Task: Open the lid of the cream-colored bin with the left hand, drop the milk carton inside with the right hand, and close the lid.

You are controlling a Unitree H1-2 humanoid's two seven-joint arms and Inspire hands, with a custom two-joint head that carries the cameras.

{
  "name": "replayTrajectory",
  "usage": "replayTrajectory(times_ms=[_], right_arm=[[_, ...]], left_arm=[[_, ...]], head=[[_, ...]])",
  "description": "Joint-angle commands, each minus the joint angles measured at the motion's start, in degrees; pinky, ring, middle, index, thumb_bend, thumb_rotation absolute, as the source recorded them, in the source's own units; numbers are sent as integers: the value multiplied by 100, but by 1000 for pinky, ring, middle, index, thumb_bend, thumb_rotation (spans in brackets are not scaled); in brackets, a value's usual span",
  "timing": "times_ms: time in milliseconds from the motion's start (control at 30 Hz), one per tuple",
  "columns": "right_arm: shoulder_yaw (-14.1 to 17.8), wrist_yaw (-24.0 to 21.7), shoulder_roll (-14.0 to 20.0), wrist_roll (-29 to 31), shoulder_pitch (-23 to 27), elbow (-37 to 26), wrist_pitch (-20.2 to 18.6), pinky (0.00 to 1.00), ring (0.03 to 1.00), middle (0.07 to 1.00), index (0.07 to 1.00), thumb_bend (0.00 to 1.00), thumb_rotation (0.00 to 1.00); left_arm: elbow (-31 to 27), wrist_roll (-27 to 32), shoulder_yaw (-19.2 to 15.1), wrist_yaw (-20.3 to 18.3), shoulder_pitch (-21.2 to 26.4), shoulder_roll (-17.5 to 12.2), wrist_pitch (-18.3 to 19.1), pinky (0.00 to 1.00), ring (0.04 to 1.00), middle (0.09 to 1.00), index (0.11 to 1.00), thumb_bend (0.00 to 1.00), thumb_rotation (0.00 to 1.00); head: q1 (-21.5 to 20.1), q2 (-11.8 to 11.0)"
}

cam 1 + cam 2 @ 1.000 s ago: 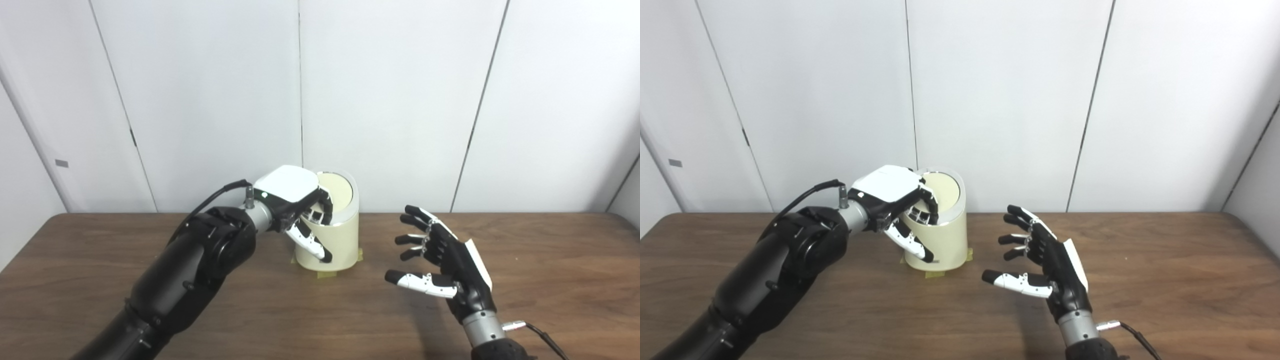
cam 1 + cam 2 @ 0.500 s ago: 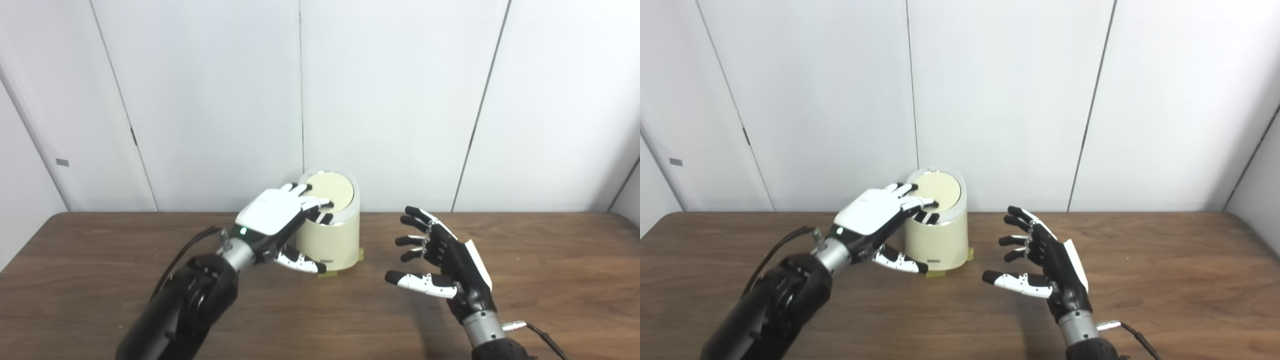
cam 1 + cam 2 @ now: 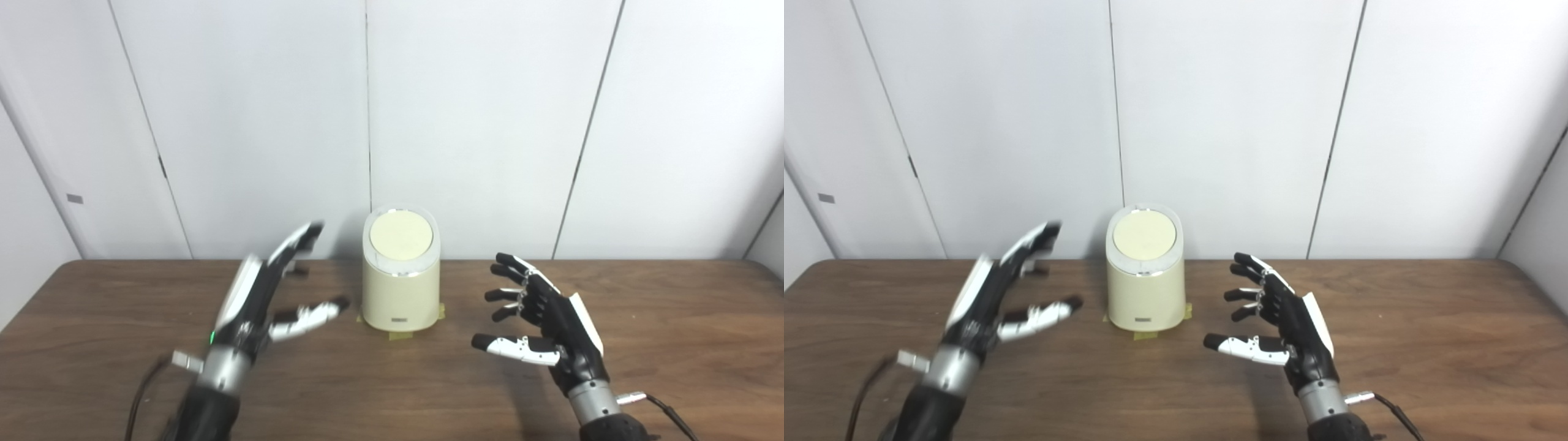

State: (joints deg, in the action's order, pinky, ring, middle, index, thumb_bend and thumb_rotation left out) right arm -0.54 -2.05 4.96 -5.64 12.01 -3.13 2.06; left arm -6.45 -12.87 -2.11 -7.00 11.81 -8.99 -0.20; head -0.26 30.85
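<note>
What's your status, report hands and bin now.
Left hand open, clear of bin. Right hand open, empty. Cream bin upright, lid shut. No milk carton in view; nothing blocking.

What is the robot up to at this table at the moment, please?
Neither hand holds anything. The cream-colored bin stands at the back of the table with its lid shut. The left hand is open beside it, apart from it, and the right hand is open on the other side. No milk carton is in sight.
</note>
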Motion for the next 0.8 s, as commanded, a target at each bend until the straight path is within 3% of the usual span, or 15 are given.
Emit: replayTrajectory(times_ms=[0,67,167,433,767], right_arm=[[2,27,36,1,183,-96,298,476,653,809,824,743,158],[3,6,52,26,173,-88,323,471,651,808,821,749,149],[-7,-18,78,35,162,-83,359,464,647,806,822,749,149],[-19,-21,81,31,149,-54,375,468,638,797,812,749,134],[-40,-29,91,7,138,-69,370,491,652,799,813,739,123]], left_arm=[[-205,541,-209,55,47,-68,-200,645,760,807,857,720,272],[-79,858,-309,6,-152,-89,-397,581,672,746,826,698,268],[78,1156,-370,-33,-366,-111,-592,522,616,705,794,672,226],[183,1467,-394,-45,-420,-154,-604,513,653,721,776,710,250],[187,1359,-338,11,-370,-251,-576,556,696,764,798,710,249]], head=[[-4,1],[-27,6],[22,32],[22,37],[36,50]])
